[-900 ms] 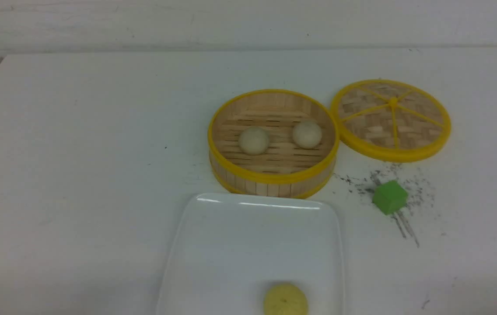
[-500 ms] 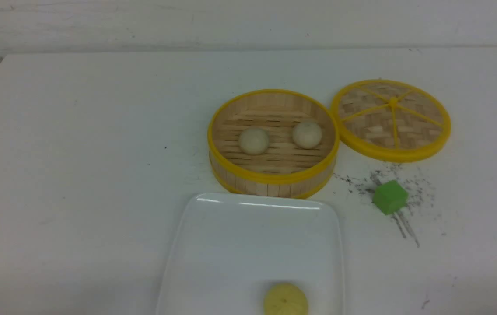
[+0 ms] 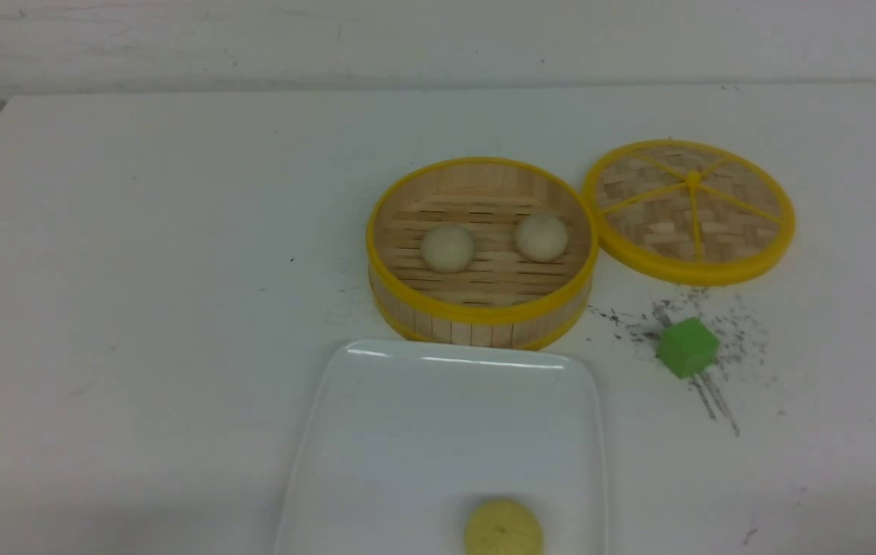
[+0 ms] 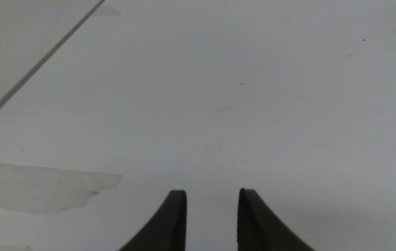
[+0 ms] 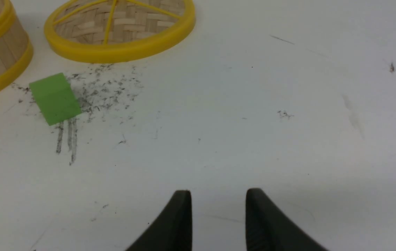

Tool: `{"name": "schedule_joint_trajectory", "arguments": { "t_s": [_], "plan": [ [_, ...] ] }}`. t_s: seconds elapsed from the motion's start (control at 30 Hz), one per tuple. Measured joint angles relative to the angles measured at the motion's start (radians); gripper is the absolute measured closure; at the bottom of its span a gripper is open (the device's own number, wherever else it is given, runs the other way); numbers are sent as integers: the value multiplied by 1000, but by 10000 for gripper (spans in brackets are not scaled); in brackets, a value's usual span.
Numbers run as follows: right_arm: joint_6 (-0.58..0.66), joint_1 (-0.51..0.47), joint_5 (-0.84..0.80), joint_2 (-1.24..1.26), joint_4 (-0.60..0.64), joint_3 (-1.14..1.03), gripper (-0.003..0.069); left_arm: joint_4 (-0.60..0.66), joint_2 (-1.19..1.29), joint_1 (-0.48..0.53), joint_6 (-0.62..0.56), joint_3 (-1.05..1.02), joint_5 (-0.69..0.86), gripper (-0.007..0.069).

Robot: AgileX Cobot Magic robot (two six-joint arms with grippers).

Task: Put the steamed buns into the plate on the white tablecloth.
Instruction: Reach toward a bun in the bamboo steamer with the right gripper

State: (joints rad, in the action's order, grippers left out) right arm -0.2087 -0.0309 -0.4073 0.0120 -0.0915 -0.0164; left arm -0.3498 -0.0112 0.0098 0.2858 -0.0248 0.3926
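Observation:
Two pale cream steamed buns sit side by side inside the open bamboo steamer on the white tablecloth. The white rectangular plate lies just in front of the steamer and holds only a yellower pleated bun at its near edge. Only a sliver of my left gripper shows in the front view, at the bottom left corner. In the left wrist view my left gripper hovers over bare cloth, jaws a narrow gap apart and empty. In the right wrist view my right gripper stands the same way, empty, well away from the steamer.
The steamer's lid lies flat to the right of the steamer, and also shows in the right wrist view. A green cube sits among dark scuff marks in front of the lid, seen too in the right wrist view.
A dark tip at the bottom left corner of the front view has slipped partly out of the picture. The buns, plate and steamer have not moved.

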Motion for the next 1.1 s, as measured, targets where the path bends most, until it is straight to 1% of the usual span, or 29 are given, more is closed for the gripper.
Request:
{"name": "schedule_joint_trajectory", "arguments": {
  "t_s": [0.63,0.7,0.73,0.77,0.8,0.83,0.87,0.9,0.97,1.03,1.07,1.1],
  "plan": [
    [0,0,0,0,-1,0,419,-13,0,0,6,0,2,384],
    [-2,0,2,0,-1,0,419,47,0,0,61,0,-6,384],
    [-2,0,5,0,-1,0,419,56,0,0,70,0,-7,384],
    [-35,0,17,0,36,-2,419,170,0,0,170,0,-22,384],
    [-81,0,27,0,91,-4,419,234,0,0,226,-1,-30,384],
    [-139,0,38,0,158,-7,419,338,0,0,321,-1,-39,384],
    [-188,0,45,0,217,-8,419,393,0,0,370,-2,-41,384],
    [-262,0,50,0,289,-8,419,480,0,0,450,-3,-44,384],
    [-354,0,56,0,411,-8,419,621,0,0,589,-3,-45,384],
    [-417,0,57,0,487,-8,419,704,0,0,676,-3,-47,384],
    [-437,0,58,0,518,-8,419,725,0,0,699,-3,-49,384],
    [-442,0,58,0,523,-8,419,728,0,0,702,-3,-51,384]
  ]
}}
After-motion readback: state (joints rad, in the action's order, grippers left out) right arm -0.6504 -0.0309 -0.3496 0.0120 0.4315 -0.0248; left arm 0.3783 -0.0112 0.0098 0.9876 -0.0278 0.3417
